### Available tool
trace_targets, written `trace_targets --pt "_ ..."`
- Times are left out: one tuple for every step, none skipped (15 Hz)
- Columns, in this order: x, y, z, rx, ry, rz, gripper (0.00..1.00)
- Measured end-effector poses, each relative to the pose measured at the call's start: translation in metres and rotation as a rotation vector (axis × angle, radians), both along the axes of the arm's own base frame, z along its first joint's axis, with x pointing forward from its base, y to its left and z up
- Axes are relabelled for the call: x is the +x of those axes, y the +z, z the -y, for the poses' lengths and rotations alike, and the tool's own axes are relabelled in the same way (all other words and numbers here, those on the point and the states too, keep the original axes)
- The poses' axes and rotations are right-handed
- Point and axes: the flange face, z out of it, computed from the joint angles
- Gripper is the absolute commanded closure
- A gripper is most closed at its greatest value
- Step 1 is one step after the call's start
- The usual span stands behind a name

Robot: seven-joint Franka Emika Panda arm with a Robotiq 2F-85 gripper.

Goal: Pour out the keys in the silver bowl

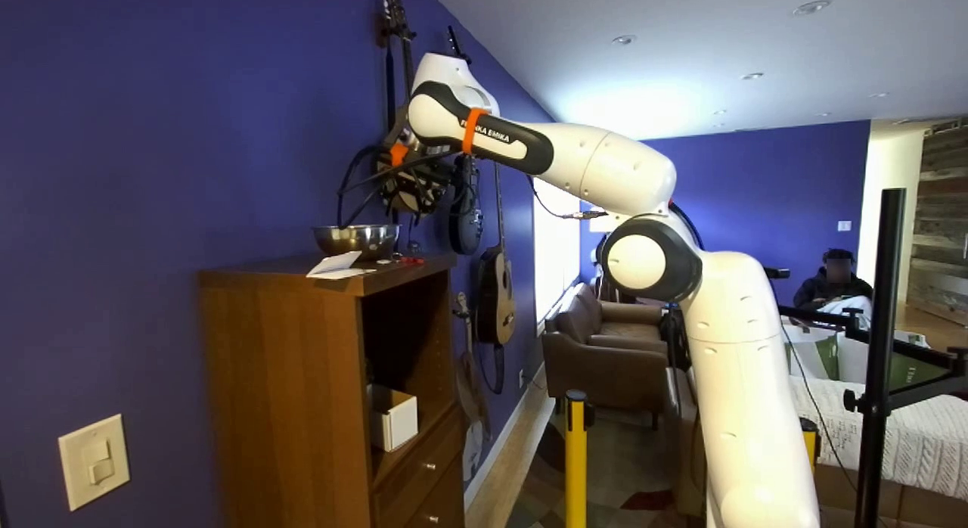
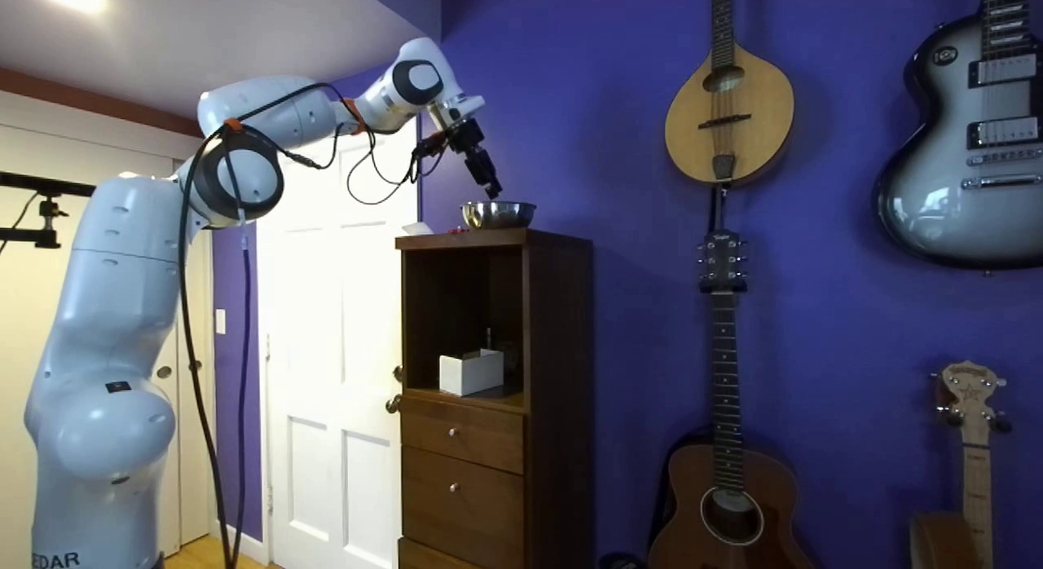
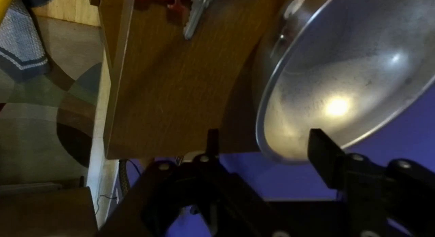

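The silver bowl [image 1: 359, 243] stands upright on the cabinet top, also seen in an exterior view [image 2: 499, 215] and the wrist view [image 3: 340, 77]. The part of its inside that shows holds nothing. Keys with a silver blade [image 3: 197, 16] and red parts [image 3: 176, 4] lie on the wood beside the bowl; small red spots also show in both exterior views [image 1: 412, 260] [image 2: 459, 231]. My gripper [image 3: 263, 133] is open, its fingers apart. In an exterior view its tips [image 2: 493, 191] are just above the bowl's rim. In the wrist view the bowl's rim shows between the fingers; contact cannot be told.
The cabinet top [image 3: 170, 94] ends at a front edge. A folded white paper [image 1: 336, 265] lies near the bowl. The purple wall [image 2: 587, 145] is close behind, with guitars [image 1: 495, 293] hung on it. A white box [image 2: 471, 372] sits in the shelf below.
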Motion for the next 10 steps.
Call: trace_targets --pt "-0.013 0.013 0.001 -0.023 0.018 0.010 0.00" --pt "-0.029 0.027 0.003 -0.051 0.052 0.009 0.00" --pt "-0.049 0.040 0.005 -0.082 0.098 -0.005 0.00" --pt "-0.070 0.052 0.008 -0.113 0.144 -0.020 0.00" --pt "-0.091 0.062 0.011 -0.141 0.189 -0.032 0.00" --pt "-0.111 0.069 0.014 -0.166 0.238 -0.044 0.00" --pt "-0.130 0.073 0.018 -0.186 0.286 -0.060 0.00" --pt "-0.147 0.075 0.021 -0.197 0.336 -0.072 0.00" --pt "-0.164 0.074 0.026 -0.203 0.386 -0.083 0.00" --pt "-0.179 0.072 0.030 -0.205 0.435 -0.096 0.00"
